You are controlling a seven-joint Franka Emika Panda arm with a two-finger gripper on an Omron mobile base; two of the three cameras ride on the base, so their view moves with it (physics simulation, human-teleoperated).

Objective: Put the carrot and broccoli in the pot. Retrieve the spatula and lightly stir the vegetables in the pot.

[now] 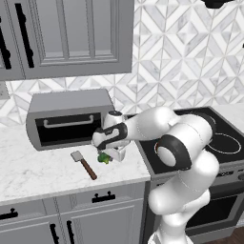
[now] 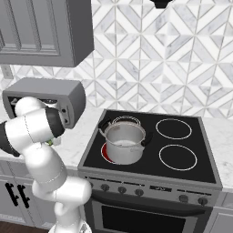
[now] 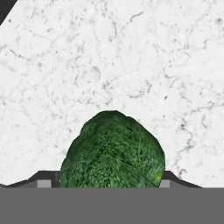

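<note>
While beside stove: one broccoli.

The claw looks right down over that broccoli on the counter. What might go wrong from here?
1. The claw sits close over the rounded broccoli; its tips flank the floret, which could squirt out if pinched off-centre.
2. The spatula lies close beside it on the counter and might get knocked.
3. The pot stands away on the stove, so a weak grip could drop the floret on the way.
</note>
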